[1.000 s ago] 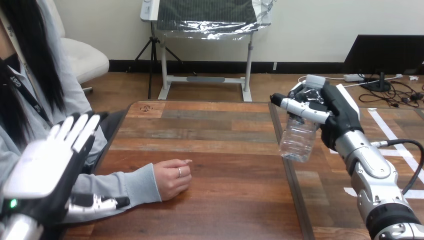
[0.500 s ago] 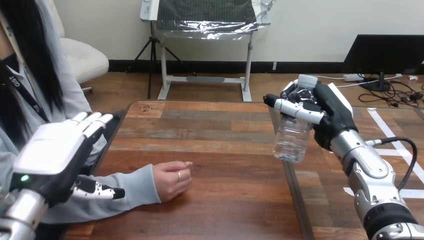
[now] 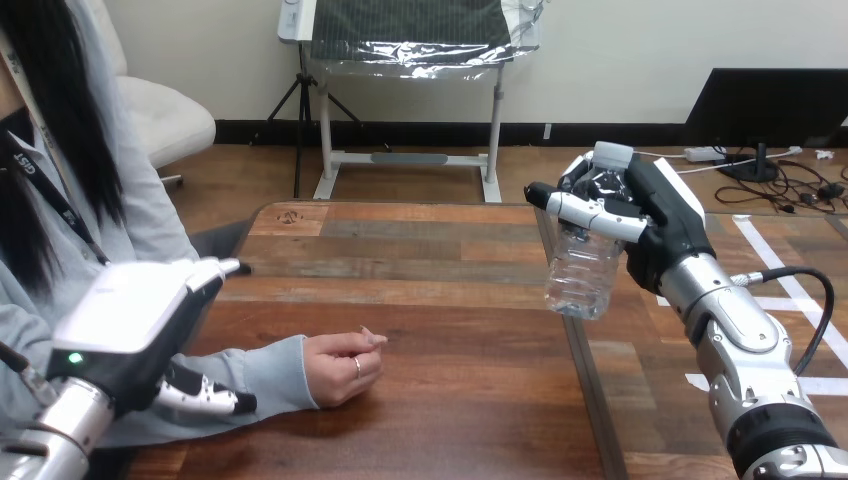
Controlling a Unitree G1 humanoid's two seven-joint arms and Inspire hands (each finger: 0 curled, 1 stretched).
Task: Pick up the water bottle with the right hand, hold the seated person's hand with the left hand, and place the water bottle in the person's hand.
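Note:
My right hand (image 3: pixel 655 222) is raised above the table's right part, its fingers curled round a clear water bottle (image 3: pixel 583 268) with a white cap; the bottle hangs clear of the table, nearly upright. The person's hand (image 3: pixel 345 366) rests loosely curled on the table near the front left, its sleeve running back to the left edge. My left hand (image 3: pixel 135 320) hovers over that sleeve, back upward, fingers straight and pointing right, thumb below near the cuff. It stays left of the person's hand without touching it.
The wooden table (image 3: pixel 440 300) has a seam running front to back under the bottle. The person sits at the left edge.
My left hand has tipped forward and come down from upright to level over the person's sleeve. The right hand has carried the bottle slightly left. The person's hand has barely moved.

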